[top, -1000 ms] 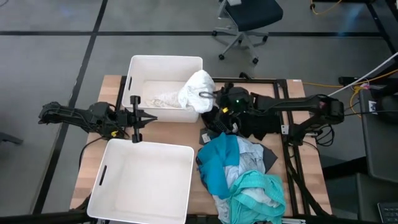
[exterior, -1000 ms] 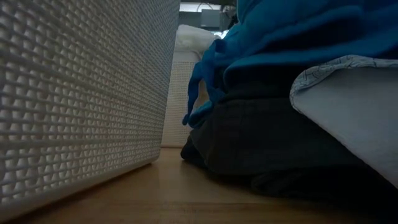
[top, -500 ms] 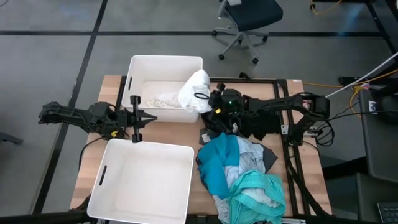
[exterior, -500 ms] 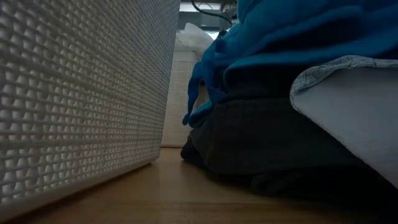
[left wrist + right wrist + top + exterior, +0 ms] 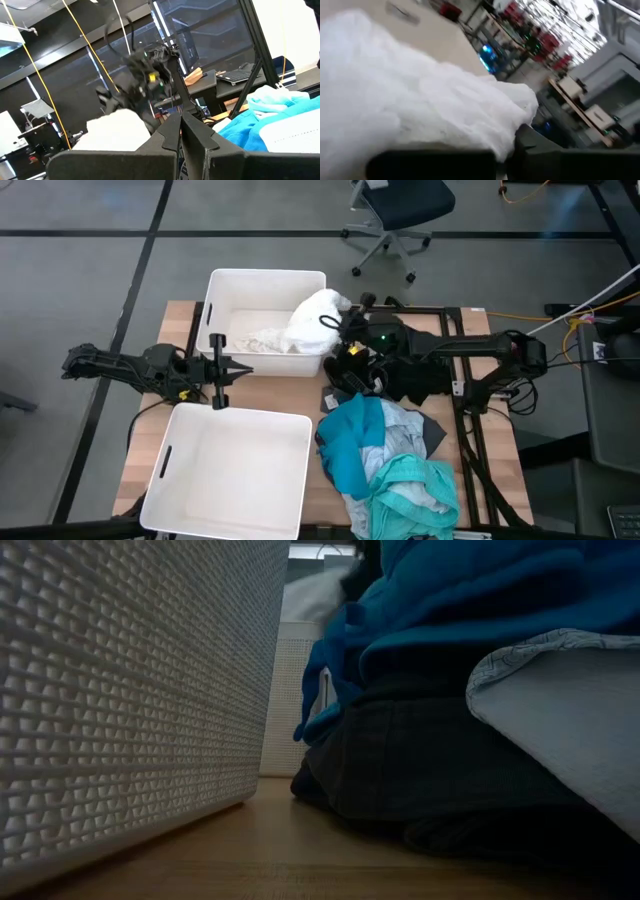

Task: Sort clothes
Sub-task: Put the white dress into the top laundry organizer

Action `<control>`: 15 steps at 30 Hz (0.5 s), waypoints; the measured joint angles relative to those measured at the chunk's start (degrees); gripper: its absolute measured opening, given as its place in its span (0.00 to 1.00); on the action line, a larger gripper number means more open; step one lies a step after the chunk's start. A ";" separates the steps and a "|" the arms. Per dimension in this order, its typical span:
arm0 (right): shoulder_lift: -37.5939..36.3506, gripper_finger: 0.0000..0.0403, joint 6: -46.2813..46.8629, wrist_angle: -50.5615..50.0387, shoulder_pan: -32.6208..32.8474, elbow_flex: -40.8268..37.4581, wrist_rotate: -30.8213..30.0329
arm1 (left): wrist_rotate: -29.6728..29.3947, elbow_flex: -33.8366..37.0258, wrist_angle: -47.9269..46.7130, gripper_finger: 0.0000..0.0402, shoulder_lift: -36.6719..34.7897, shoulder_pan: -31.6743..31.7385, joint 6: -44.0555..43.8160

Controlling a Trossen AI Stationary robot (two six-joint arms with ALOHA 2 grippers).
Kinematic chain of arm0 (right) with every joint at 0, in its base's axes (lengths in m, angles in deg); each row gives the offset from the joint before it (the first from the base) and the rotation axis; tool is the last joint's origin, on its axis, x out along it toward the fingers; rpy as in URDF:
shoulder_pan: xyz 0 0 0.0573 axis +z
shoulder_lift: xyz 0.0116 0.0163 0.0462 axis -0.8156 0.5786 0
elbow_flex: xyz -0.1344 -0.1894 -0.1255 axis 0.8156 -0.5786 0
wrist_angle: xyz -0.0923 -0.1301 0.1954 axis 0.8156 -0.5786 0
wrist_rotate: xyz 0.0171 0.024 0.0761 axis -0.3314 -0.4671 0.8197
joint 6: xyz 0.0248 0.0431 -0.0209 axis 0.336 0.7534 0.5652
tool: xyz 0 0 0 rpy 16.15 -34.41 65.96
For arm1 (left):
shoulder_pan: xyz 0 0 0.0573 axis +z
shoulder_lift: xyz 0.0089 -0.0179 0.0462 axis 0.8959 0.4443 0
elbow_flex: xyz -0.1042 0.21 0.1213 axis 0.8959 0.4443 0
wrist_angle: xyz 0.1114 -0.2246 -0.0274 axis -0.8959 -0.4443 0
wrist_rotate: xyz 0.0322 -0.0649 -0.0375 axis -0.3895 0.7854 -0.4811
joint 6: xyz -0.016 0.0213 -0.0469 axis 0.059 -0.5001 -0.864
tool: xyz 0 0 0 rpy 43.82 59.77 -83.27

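The right pincer (image 5: pixel 338 323) is closed on a white garment (image 5: pixel 312 322) draped over the right rim of the far white bin (image 5: pixel 222 281), at about 12 o'clock on the counter (image 5: pixel 312 502). The clothes pile (image 5: pixel 385 460) lies at 4 o'clock. The left pincer (image 5: pixel 224 370) rests shut at 9 o'clock between the bins.

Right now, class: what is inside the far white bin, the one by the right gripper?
The far white bin holds crumpled white garments; another white garment drapes over its rim beside the right gripper. Whatever lies beneath them is hidden.
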 joint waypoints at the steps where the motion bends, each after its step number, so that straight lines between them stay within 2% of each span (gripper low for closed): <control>1: 0.07 0.03 0.41 -1.06 -0.03 2.16 1.46 | 0.00 0.00 0.00 0.01 -0.02 0.01 0.00; 9: 7.30 0.02 4.38 -3.12 -2.18 19.04 13.46 | 0.00 0.00 -0.07 0.01 0.00 0.01 -0.24; 15: 15.48 0.05 8.78 -5.53 -5.48 29.12 16.37 | 0.00 0.00 -0.17 0.01 -0.01 0.01 -1.11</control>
